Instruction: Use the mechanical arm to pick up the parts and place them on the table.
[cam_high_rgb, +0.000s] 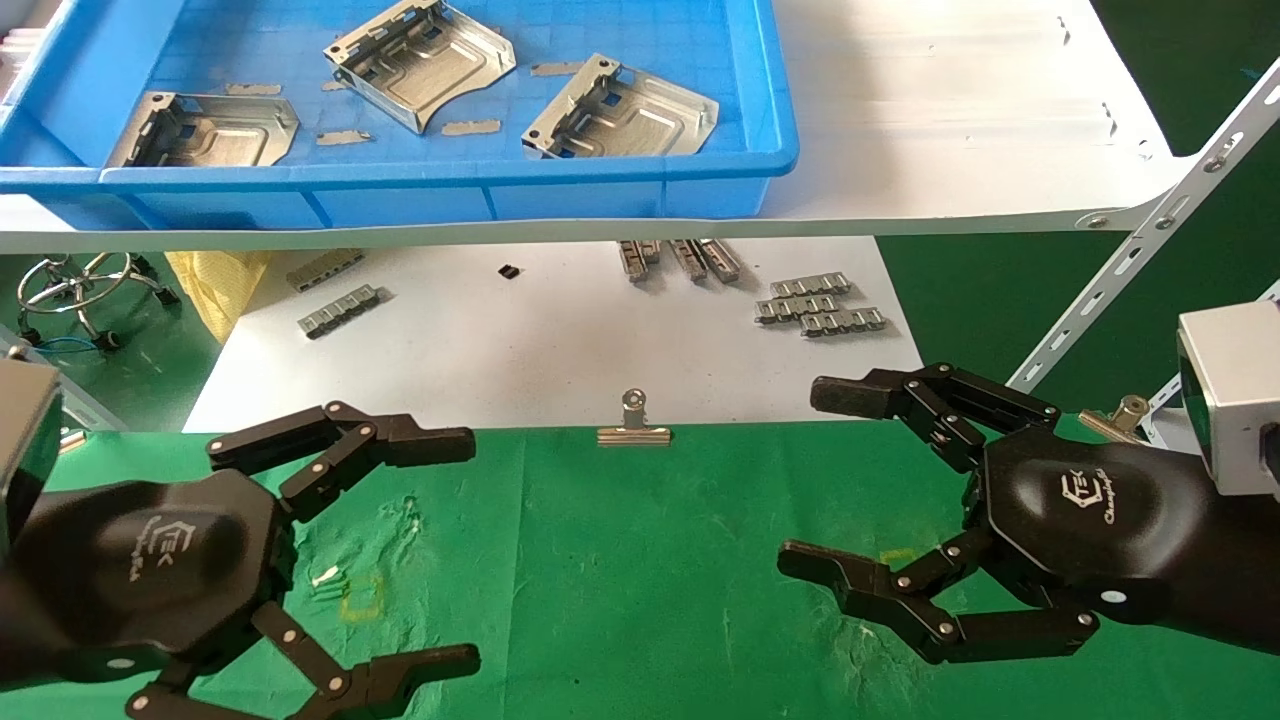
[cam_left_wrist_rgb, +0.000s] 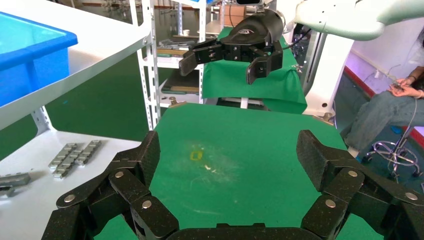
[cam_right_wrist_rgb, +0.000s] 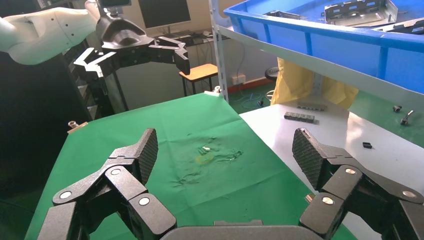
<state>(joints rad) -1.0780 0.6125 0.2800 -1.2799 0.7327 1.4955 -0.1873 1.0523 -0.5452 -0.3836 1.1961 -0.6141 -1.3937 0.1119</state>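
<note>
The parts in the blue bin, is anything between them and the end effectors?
Nothing sits directly between, but the parts lie inside the blue bin, on a raised white shelf, and the bin's front wall is what both open end effectors, left and right, must clear.

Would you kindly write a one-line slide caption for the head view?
Both grippers, left and right, hover open over the green table; three parts wait in the blue bin.

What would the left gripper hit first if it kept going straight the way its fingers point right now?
Probably the right gripper: the left wrist view shows it straight ahead of the open left gripper, across bare green table. Depth is uncertain, so heights may differ.
</note>
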